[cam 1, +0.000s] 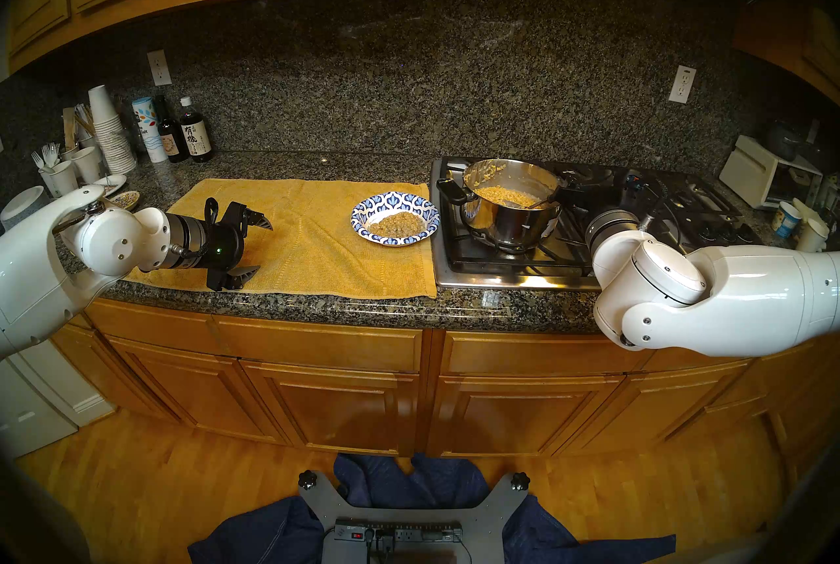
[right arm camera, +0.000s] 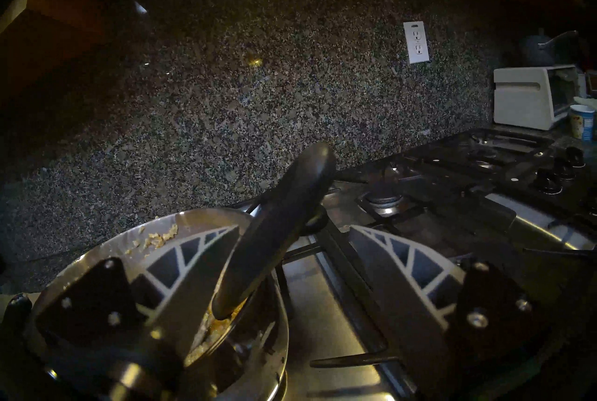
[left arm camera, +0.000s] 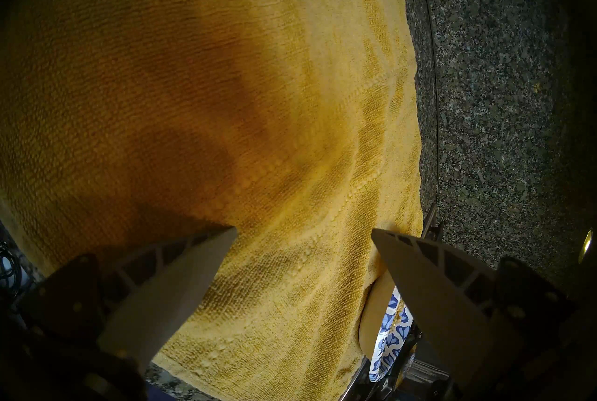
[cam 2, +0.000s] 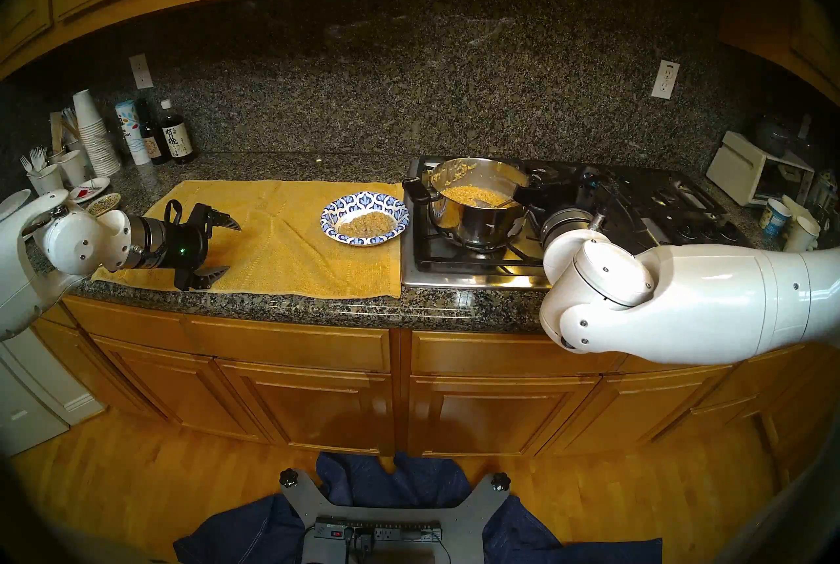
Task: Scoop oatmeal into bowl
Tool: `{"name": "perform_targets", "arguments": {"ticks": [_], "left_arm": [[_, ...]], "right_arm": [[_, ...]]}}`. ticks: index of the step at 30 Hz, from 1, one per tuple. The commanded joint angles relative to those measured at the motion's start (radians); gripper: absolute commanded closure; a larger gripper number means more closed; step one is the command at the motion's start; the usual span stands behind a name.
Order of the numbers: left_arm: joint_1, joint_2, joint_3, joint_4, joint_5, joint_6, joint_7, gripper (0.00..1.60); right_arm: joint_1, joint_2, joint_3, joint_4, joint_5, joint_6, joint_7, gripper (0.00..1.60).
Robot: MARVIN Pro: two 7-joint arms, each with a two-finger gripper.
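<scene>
Tan, moist and clumpy, the oatmeal [cam 1: 504,196] cannot be pinched; I judge it sticky and soft, so I must take it through the spoon's black handle [right arm camera: 281,229], which looks stiff and smooth, maybe slippery. My right end effector [right arm camera: 294,227] stands open around that handle: the handle leans by one finger and is clear of the other, so it is not clamped. Most oatmeal lies in the steel pot [cam 1: 509,226] just to the left of this end effector. A portion already sits in the paper bowl [cam 1: 386,199], beyond the pot. The bowl looks light and flimsy and could easily slide. My left end effector [cam 1: 266,247] hangs open and empty over the yellow towel [cam 1: 318,240], with the bowl well apart on its right.
</scene>
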Motion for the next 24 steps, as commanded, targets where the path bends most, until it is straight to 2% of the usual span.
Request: {"name": "perform_targets", "arguments": {"ticks": [1, 6, 13, 20, 24], "left_arm": [[-0.002, -0.001, -0.002, 0.002, 0.001, 0.0, -0.001, 0.0], [-0.002, -0.001, -0.002, 0.002, 0.001, 0.0, -0.001, 0.0], [-0.002, -0.001, -0.002, 0.002, 0.001, 0.0, -0.001, 0.0], [-0.002, -0.001, -0.002, 0.002, 0.001, 0.0, -0.001, 0.0], [-0.002, -0.001, -0.002, 0.002, 0.001, 0.0, -0.001, 0.0]], "right_arm": [[0.078, 0.04, 0.054, -0.017, -0.026, 0.004, -0.101, 0.33], [0.109, 0.05, 0.08, -0.032, -0.027, 0.016, -0.096, 0.24], [0.155, 0.081, 0.118, -0.064, -0.029, 0.044, -0.109, 0.23], [0.189, 0.179, 0.124, -0.163, -0.054, 0.089, -0.15, 0.21], [0.202, 0.221, 0.103, -0.202, -0.067, 0.097, -0.179, 0.22]]}}
